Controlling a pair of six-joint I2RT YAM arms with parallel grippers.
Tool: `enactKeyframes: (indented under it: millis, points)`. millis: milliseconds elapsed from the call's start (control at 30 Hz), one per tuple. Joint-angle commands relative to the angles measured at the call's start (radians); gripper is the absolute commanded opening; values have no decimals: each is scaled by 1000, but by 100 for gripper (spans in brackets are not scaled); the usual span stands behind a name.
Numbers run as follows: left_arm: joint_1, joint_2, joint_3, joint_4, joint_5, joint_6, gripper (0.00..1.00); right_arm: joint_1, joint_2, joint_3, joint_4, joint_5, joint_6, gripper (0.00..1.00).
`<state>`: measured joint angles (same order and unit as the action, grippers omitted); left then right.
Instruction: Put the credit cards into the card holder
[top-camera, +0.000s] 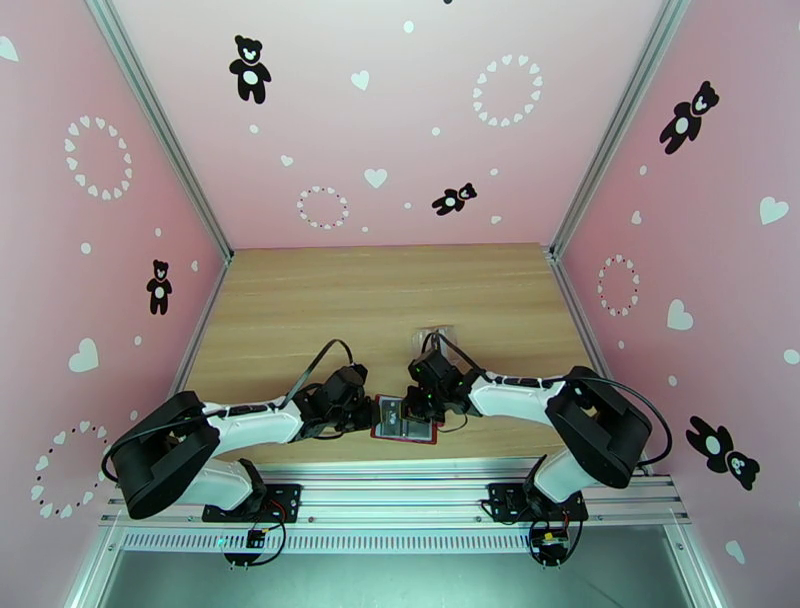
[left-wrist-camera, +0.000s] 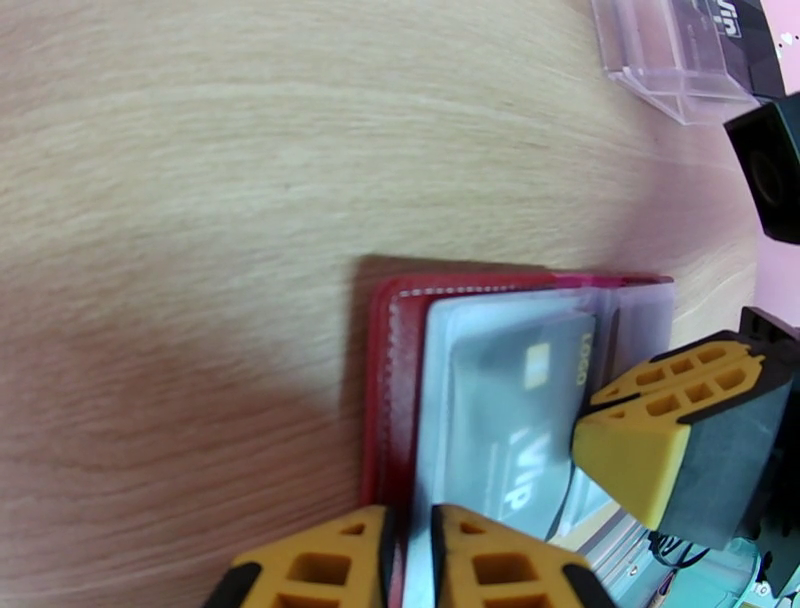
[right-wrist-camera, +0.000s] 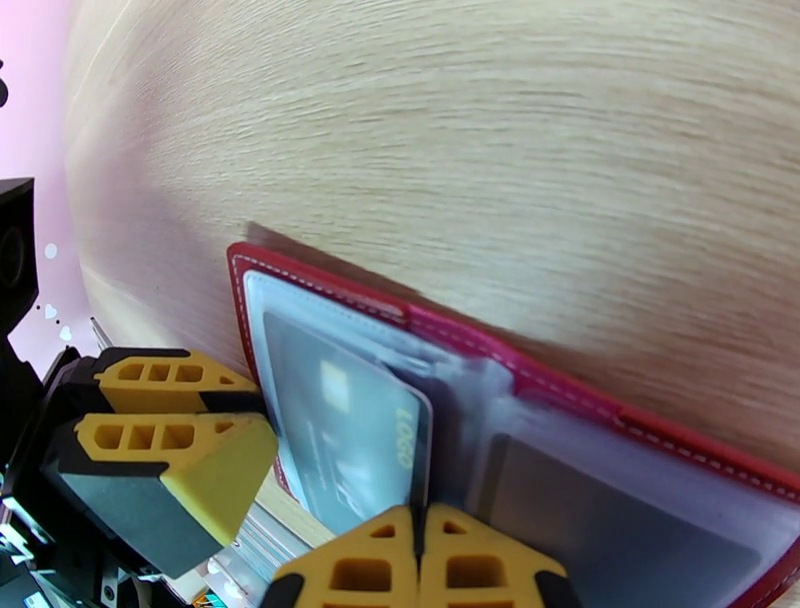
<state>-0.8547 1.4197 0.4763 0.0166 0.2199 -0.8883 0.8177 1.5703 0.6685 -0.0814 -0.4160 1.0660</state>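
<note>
The small dark-red leather-like card holder (top-camera: 404, 428) is lying open and flat on the wooden table (top-camera: 300, 310), close to its near edge. A thin grey credit card (left-wrist-camera: 505, 425) with a chip and VIP lettering is sitting in one clear sleeve. Another dark card (left-wrist-camera: 695, 25) is resting in a clear plastic tray (left-wrist-camera: 660, 80) farther away.

Top view: left gripper (top-camera: 358, 410) and right gripper (top-camera: 420, 400) cover both ends of the card holder (top-camera: 405, 425); its cards (top-camera: 392, 411) are too small to distinguish. Left wrist view: the clear tray (left-wrist-camera: 670, 50) beyond the card holder is cut by the top edge.
</note>
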Motion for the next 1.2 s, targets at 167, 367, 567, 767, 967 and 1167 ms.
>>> enactKeyframes:
  millis: [167,367,567,767,967,1167]
  points:
    - [-26,-14,-14,-51,-13,-16,19,22,45,72,-37,-18,-15,1]
    - [-27,-58,-27,-74,-19,-20,19,21,43,129,-125,13,-70,10]
    - [-27,-78,-16,-108,-43,-11,20,22,-3,135,-199,61,-96,22]
    - [-27,-78,-8,-111,-47,-9,19,23,-36,154,-272,97,-136,25]
    - [-27,-75,-10,-111,-49,-8,19,40,-5,179,-272,76,-155,8]
    - [-27,-60,-8,-106,-50,-8,19,56,52,215,-268,76,-164,5]
